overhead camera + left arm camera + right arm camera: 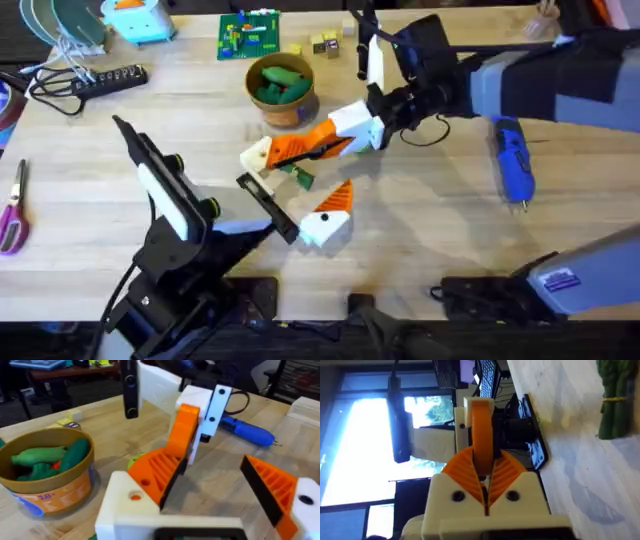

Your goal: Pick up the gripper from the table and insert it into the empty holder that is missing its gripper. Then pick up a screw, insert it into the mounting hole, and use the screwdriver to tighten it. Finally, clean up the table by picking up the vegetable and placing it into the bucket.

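The wooden table (pixel 90 190) carries the left gripper (pixel 300 205), its fingers spread and empty near the middle. The right gripper (pixel 290 152) is clenched on the orange gripper pad (pixel 481 430). Just behind stands the bucket (pixel 290 105), holding green vegetables (pixel 47 456). The blue screwdriver (pixel 514 162) lies well apart toward the right.

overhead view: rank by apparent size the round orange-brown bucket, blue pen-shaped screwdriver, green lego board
1. round orange-brown bucket
2. blue pen-shaped screwdriver and green lego board, too close to rank: one long and thin, one squarish and farther away.
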Controlling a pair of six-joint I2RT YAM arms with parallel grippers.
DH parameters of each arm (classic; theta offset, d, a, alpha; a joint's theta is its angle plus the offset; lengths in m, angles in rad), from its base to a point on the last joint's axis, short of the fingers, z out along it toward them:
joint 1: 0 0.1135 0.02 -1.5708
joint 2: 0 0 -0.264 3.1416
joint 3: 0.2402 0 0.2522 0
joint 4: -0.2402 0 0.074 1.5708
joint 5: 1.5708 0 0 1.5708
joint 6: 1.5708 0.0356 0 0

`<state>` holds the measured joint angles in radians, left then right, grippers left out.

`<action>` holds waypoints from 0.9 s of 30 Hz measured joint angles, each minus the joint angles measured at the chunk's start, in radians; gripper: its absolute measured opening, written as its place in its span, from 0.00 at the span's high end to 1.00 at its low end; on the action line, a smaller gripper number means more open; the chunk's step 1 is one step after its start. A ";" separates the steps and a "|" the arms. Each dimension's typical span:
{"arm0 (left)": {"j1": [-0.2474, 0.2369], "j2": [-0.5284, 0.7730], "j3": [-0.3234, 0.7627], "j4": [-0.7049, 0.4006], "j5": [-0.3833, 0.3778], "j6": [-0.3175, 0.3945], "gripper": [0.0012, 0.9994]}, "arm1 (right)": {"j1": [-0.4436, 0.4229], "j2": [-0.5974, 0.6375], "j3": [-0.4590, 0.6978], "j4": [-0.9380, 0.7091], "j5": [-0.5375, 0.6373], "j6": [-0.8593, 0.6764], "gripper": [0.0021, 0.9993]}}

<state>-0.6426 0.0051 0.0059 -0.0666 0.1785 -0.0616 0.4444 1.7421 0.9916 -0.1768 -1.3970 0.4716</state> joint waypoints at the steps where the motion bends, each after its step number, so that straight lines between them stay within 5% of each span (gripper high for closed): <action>1: 0.000 0.000 0.000 0.000 0.008 -0.001 0.01 | 0.002 0.005 0.000 0.001 -0.006 0.000 0.99; 13: -0.004 0.000 0.000 0.006 0.081 -0.001 0.01 | -0.038 0.013 0.000 0.003 -0.033 0.000 0.99; 27: 0.000 0.000 0.000 0.008 0.075 0.002 0.01 | 0.033 0.013 -0.002 0.158 0.012 0.087 0.99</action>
<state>-0.6426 0.0051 0.0059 -0.0589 0.2538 -0.0599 0.4769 1.7554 0.9899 -0.0188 -1.3846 0.5581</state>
